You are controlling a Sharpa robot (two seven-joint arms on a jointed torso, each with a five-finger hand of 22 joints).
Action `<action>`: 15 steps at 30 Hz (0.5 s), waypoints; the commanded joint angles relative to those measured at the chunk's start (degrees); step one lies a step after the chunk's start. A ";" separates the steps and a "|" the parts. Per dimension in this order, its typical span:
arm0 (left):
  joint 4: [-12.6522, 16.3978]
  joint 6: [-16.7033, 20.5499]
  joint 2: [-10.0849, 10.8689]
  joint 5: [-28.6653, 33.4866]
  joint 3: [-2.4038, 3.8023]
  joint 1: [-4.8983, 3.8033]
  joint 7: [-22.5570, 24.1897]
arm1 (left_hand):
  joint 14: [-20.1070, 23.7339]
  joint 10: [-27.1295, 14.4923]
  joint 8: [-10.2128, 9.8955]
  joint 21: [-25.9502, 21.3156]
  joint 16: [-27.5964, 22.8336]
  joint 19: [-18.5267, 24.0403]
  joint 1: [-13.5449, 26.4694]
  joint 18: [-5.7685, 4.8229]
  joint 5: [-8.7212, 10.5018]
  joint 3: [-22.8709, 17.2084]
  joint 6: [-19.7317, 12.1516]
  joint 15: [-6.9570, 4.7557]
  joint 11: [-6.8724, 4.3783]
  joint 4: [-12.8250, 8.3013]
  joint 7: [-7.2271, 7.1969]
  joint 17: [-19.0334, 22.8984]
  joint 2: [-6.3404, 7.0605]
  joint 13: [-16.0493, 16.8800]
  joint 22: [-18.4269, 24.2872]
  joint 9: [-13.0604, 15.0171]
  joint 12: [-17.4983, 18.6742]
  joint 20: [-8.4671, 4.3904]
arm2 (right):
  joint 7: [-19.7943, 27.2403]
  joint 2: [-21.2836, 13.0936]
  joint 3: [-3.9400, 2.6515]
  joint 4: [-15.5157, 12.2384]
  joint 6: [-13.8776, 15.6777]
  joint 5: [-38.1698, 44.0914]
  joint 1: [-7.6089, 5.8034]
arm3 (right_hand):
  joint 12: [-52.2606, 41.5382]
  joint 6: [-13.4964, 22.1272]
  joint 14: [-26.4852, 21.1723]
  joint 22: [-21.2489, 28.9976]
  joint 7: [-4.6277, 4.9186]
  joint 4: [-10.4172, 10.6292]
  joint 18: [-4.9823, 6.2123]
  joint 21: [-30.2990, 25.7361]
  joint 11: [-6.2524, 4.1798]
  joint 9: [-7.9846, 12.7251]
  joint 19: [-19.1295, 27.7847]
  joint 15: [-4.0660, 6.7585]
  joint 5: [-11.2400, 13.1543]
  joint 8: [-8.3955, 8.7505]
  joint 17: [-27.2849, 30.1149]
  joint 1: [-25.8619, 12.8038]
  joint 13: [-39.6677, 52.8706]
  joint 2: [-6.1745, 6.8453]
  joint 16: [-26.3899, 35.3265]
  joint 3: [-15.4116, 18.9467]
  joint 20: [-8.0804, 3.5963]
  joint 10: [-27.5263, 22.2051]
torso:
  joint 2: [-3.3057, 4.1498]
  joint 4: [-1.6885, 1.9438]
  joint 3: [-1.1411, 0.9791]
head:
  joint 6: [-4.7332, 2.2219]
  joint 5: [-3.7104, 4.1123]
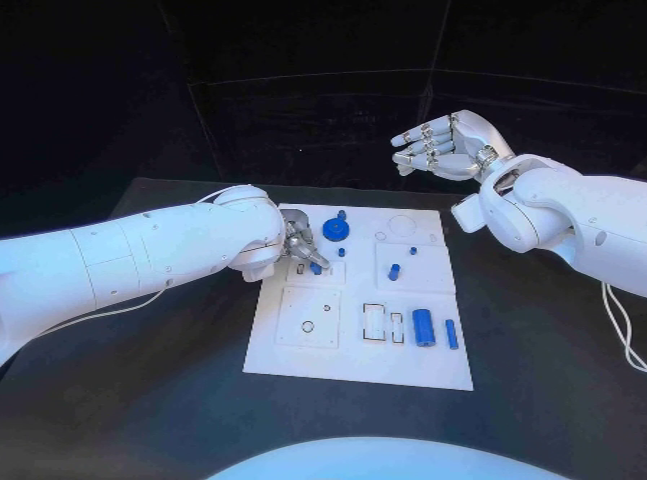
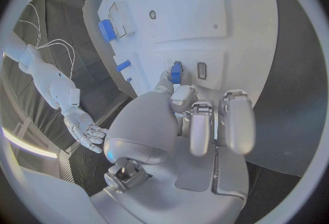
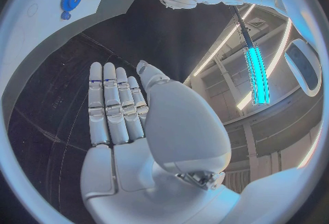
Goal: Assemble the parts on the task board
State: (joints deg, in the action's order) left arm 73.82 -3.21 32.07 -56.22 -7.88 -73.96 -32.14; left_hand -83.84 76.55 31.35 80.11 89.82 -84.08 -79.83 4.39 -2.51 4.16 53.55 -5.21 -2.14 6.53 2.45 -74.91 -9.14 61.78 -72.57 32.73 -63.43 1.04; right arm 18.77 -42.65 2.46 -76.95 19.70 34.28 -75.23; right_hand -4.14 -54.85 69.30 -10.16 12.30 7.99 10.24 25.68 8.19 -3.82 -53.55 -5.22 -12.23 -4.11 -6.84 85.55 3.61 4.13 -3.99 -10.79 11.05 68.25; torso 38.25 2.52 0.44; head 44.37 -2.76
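Pinching a small blue part [image 1: 316,267] at the task board [image 1: 361,355]'s upper left, your left hand [image 1: 297,246], your right hand [image 1: 441,146] raised at upper right, fingers close together, holding nothing.

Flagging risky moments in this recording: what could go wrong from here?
1. The left hand pinches a small blue part by its fingers over the task board; it could slip or go in tilted.
2. Its arm hangs low beside the blue disc and might knock it.
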 commanded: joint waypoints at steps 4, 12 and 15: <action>0.24 1.25 -0.16 -0.97 -0.03 0.09 0.12 | -6.16 -0.15 0.41 0.23 0.18 -0.66 -1.10 -1.01 -0.19 -3.51 0.30 -0.45 -0.10 -3.19 -0.55 -15.09 -1.04 -0.19 -0.12 0.14 0.34 -0.51 | 0.38 0.10 -0.04 0.01 -0.56 -0.18 -0.14 | 0.31 0.40 -0.18 0.08 0.11 0.06 0.04 -0.36 0.05 0.03 0.06 -0.37 -0.33 0.28 0.08 -0.56 -0.08 -0.14 0.30 -0.36 0.42 -0.26 | 0.01 0.01 -0.03 | 0.08 0.03; 0.17 -0.38 -0.13 -0.98 -0.03 0.10 -0.77 | -6.16 -0.25 0.45 0.25 0.18 -0.68 -1.04 -1.02 -0.19 -3.54 0.29 -0.46 -0.11 -3.21 -0.56 -15.09 -1.01 -0.48 -0.17 0.19 0.61 -0.51 | 0.41 0.21 -0.03 0.14 -0.73 -0.18 -0.14 | 0.32 0.46 -0.24 0.15 0.14 0.06 0.04 -0.47 0.08 0.02 0.08 -0.41 -0.30 0.28 0.15 -0.67 -0.08 -0.15 0.31 -0.39 0.45 -0.35 | -0.01 0.02 -0.03 | 0.23 -0.02; 0.20 -1.44 -0.09 -0.98 -0.03 0.11 -1.19 | -6.16 -0.27 0.51 0.25 0.18 -0.68 -0.94 -1.02 -0.19 -3.57 0.25 -0.47 -0.13 -3.28 -0.58 -15.09 -0.87 -0.62 -0.18 0.28 0.74 -0.53 | 0.41 0.25 -0.03 0.19 -0.85 -0.18 -0.13 | 0.32 0.46 -0.24 0.15 0.14 0.06 0.04 -0.47 0.08 0.02 0.08 -0.41 -0.30 0.28 0.15 -0.67 -0.08 -0.15 0.31 -0.39 0.45 -0.35 | -0.02 0.01 -0.01 | 0.27 -0.04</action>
State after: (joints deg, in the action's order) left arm 73.98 -3.16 32.01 -56.64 -7.86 -73.91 -32.49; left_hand -84.04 76.45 31.56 80.11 89.82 -83.87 -79.82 4.40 -2.48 4.16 53.56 -5.41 -2.03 6.53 2.44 -74.91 -9.14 61.20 -72.70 32.91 -62.89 0.84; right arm 18.78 -42.46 2.46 -76.74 19.42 34.28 -75.22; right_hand -4.14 -54.64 69.09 -10.06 12.51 7.99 10.24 25.40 8.19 -3.81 -53.55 -5.43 -12.22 -4.12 -6.74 85.32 3.61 3.91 -3.99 -10.79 11.05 68.25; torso 38.25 2.52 0.41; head 44.61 -2.75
